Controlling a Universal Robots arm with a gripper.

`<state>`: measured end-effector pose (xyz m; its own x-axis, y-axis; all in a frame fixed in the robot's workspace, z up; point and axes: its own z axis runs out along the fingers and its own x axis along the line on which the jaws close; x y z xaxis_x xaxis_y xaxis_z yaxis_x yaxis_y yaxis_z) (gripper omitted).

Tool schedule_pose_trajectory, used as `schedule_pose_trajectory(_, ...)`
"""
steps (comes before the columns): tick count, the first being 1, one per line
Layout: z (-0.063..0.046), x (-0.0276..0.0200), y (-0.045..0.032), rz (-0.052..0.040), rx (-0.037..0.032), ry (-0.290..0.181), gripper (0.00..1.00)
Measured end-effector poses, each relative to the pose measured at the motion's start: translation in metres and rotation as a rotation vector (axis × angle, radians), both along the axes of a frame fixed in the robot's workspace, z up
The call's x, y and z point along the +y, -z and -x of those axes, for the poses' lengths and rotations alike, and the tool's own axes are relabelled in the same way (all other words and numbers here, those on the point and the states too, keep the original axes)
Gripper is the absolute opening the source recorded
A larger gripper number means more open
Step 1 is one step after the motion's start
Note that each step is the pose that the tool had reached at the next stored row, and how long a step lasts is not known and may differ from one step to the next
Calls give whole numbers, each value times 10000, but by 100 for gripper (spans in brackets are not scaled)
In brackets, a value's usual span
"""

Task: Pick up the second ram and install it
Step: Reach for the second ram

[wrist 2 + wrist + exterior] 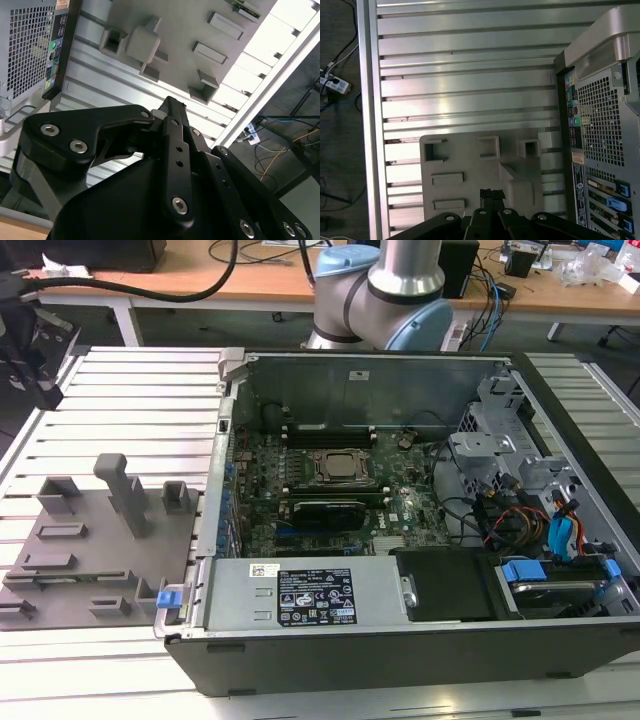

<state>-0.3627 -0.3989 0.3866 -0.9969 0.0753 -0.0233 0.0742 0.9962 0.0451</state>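
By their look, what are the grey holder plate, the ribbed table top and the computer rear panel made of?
Grey holder plate: probably plastic, matte; even dull grey, with moulded-looking pockets and posts.
Table top: likely aluminium, satin finish; silvery slats with soft glare.
Computer rear panel: seems bare sheet metal; a punched grid of holes, pale grey sheen.

Tabletop (140, 390): ribbed bare aluminium, smooth, satin sheen. Fixture plate (470, 165) on it: matt grey plastic, slightly grainy. My fingers (175, 145) and their links: matt black, with bright steel screw heads. Computer case (400, 660): matt black outer shell, dull bare sheet metal inside. Its rear panel (605, 120): perforated grey metal. Power supply (240, 590): grey metal with a paper label. Arm (410, 265): brushed metal tube, glossy pale-blue plastic caps. Desk (270, 285) behind: wood-look top.
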Motion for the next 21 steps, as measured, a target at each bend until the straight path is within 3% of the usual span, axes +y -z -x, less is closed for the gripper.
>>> schedule_pose_trajectory(2,39,-6,3,0,0,-1,11)
schedule_pose_trajectory(3,50,-31,4,0,1,-2,11)
schedule_pose_trajectory(6,82,-162,9,0,0,0,11)
schedule_pose_trajectory(9,107,-242,15,6,0,0,11)
schedule_pose_trajectory(21,210,-376,38,15,-1,0,11)
